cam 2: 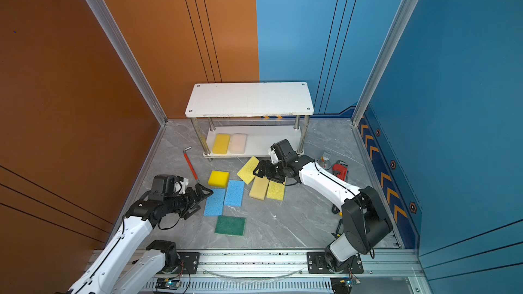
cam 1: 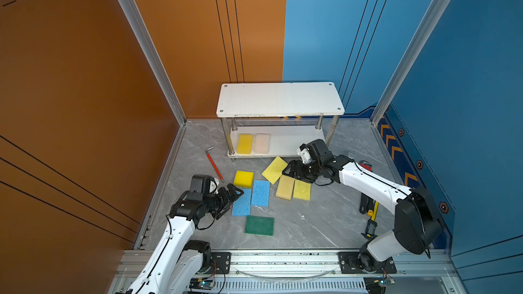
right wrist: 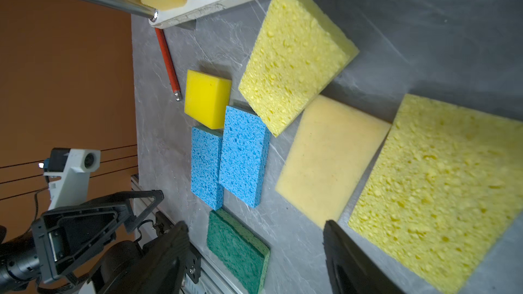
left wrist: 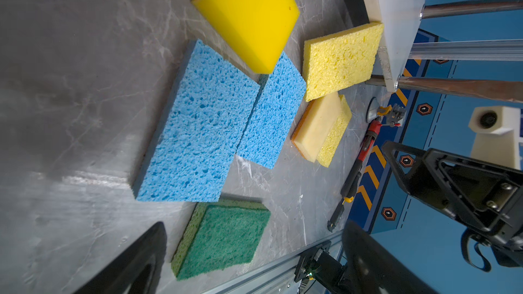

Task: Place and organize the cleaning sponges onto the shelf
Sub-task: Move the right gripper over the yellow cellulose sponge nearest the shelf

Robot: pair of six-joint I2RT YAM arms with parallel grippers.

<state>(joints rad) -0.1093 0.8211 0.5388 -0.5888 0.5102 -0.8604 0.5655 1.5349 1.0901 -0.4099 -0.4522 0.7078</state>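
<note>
Left tool (cam 1: 230, 200) and right tool (cam 1: 288, 172) apart, empty; grabbing the tan sponge (cam 1: 285, 187) may drag the yellow sponge (cam 1: 302, 190) touching it at three o'clock.

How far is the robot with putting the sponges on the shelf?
Done: a bright yellow sponge and a cream-pink sponge lie side by side on the lower board of the shelf. In hand: nothing; the left gripper is open at the edge of a blue sponge, the right gripper open over the tan sponge. Left: seven sponges on the floor, among them the dark green sponge.
</note>
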